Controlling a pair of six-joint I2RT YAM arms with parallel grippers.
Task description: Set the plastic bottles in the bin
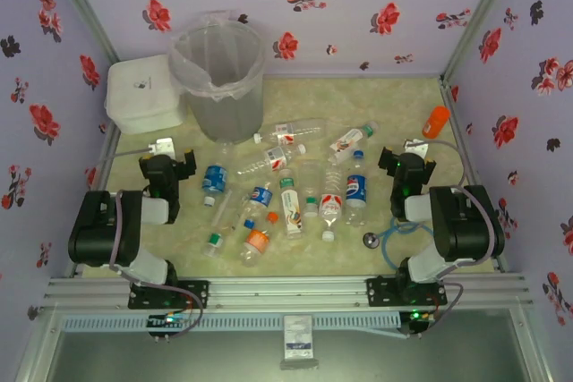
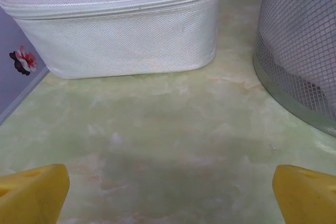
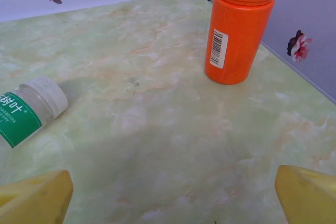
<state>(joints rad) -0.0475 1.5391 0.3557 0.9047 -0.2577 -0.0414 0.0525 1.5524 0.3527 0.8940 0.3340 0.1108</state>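
Observation:
Several clear plastic bottles [image 1: 288, 194] lie scattered across the middle of the table, with blue, red-white, green and orange labels. One green-labelled bottle [image 3: 26, 111] with a white cap lies at the left of the right wrist view. The bin [image 1: 219, 78], a tall grey bucket lined with a clear bag, stands at the back left; its wall [image 2: 304, 45] rises at the right of the left wrist view. My left gripper [image 1: 166, 165] is open over bare table in front of the bin. My right gripper [image 1: 407, 167] is open too, right of the bottles.
A white square lidded box [image 1: 143, 91] sits left of the bin, and its side [image 2: 118, 30] faces my left gripper. A solid orange bottle-shaped object [image 3: 241, 24] stands at the back right corner [image 1: 436, 120]. A small round metal piece [image 1: 369, 240] lies near the right arm's base.

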